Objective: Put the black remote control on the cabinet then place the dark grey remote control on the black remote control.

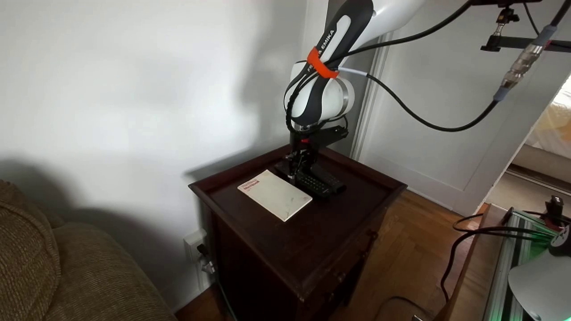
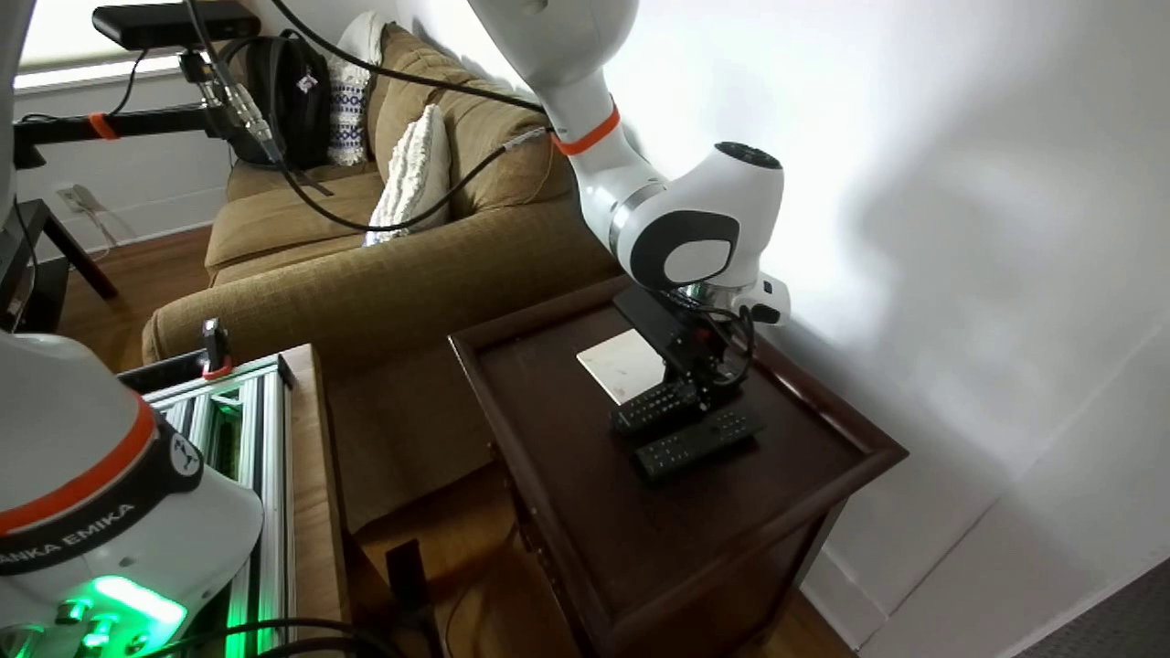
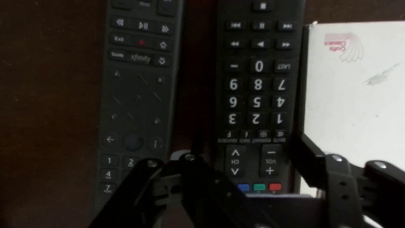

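Observation:
The black remote control [image 3: 259, 76] lies flat on the dark reddish-brown cabinet [image 1: 267, 240], also in both exterior views [image 1: 314, 183] [image 2: 644, 409]. The dark grey remote control [image 3: 136, 82] lies beside it, roughly parallel and apart, also in both exterior views [image 1: 331, 177] [image 2: 699, 443]. My gripper [image 3: 246, 142] points down at the black remote, one finger along each long side near its coloured-button end. The right finger is right at its edge; the left side is too dark to tell whether the finger touches. The gripper also shows in both exterior views [image 1: 298, 176] [image 2: 704, 395].
A pale booklet [image 1: 274, 196] lies beside the black remote, close to my right finger in the wrist view [image 3: 354, 95]. The cabinet top has a raised edge [image 2: 832, 439]. A wall stands behind the cabinet. A tan sofa [image 2: 402, 274] stands at one side.

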{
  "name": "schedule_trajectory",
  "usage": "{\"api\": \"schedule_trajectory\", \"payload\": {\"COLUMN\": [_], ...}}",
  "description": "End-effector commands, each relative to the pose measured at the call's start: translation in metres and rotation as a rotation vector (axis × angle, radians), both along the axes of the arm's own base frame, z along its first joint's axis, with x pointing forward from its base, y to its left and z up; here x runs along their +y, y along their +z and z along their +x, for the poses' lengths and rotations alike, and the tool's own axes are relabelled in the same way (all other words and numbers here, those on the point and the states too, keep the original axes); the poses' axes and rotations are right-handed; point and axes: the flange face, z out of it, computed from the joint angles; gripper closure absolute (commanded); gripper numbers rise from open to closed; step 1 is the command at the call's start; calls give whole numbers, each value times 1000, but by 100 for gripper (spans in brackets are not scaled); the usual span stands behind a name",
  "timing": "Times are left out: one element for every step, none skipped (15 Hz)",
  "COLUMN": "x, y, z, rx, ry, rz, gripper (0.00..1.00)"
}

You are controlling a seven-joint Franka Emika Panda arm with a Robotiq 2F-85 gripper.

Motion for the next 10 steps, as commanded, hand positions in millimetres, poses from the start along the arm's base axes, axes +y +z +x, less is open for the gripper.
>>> {"api": "schedule_trajectory", "payload": {"x": [-2, -2, -2, -3, -4, -6, -9, -13, -19, -25], "y": [11, 19, 28, 38, 49, 62, 71, 79, 80, 79], "z": [4, 3, 3, 2, 2, 1, 0, -1, -5, -9], "rx": [-3, -21, -36, -57, -79, -113, -134, -147, -139, -116], "ry": [-22, -23, -24, -25, -27, -35, -41, -51, -62, -73], "rz": [13, 13, 11, 4, 3, 4, 2, -3, -11, -18], "gripper": [1, 0, 0, 0, 0, 0, 0, 0, 1, 0]}}
